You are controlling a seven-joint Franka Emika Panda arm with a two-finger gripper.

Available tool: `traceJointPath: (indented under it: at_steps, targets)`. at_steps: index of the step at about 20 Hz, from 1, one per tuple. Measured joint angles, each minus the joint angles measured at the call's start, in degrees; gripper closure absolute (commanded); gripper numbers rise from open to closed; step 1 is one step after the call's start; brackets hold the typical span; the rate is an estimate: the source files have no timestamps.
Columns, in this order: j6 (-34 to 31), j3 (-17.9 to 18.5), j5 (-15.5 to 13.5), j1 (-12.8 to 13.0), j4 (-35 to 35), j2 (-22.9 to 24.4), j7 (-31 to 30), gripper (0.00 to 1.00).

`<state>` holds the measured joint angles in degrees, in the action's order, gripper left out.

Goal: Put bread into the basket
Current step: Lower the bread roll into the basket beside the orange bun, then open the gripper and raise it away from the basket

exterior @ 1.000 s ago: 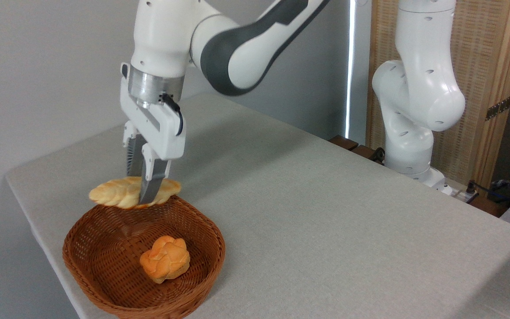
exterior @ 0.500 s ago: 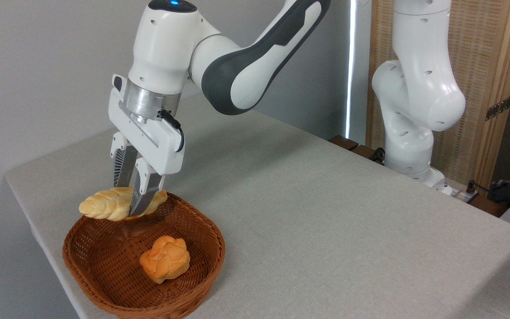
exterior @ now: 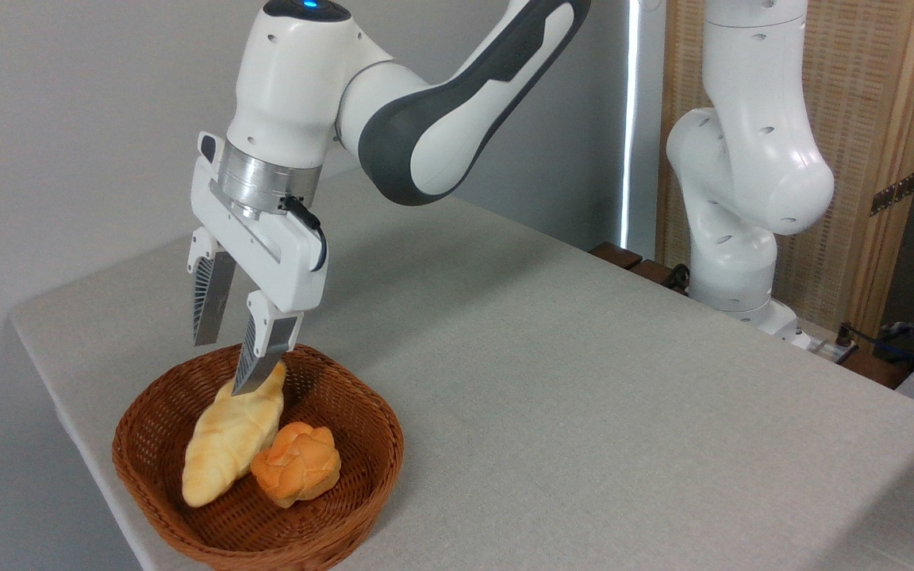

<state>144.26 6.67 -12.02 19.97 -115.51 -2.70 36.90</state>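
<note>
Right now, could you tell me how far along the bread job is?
Done: the bread lies inside the basket, leaning against the round bun. In hand: nothing; the gripper is open just above the loaf's upper end. Left: probably only lifting the arm clear.

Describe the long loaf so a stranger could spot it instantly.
Find the brown wicker basket at the table's near left corner. Two breads lie inside; the bread is the left one, pale yellow and elongated, beside the round orange bun.

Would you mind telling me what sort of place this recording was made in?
Probably a robotics lab or test room: a white arm bolted beside a bare cloth-covered table, cables at the right edge.
</note>
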Motion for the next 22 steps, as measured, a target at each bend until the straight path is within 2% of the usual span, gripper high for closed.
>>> traceJointPath:
  at_steps: [12,14,22]
  targets:
    - [-0.6,1.4,0.0,-0.1,0.8,0.5,-1.2,0.0]
    - [-2.8,1.5,0.2,-0.1,0.9,1.2,-1.3,0.0]
    - [-21.5,3.9,7.9,-0.1,1.1,7.3,-1.3,0.0]
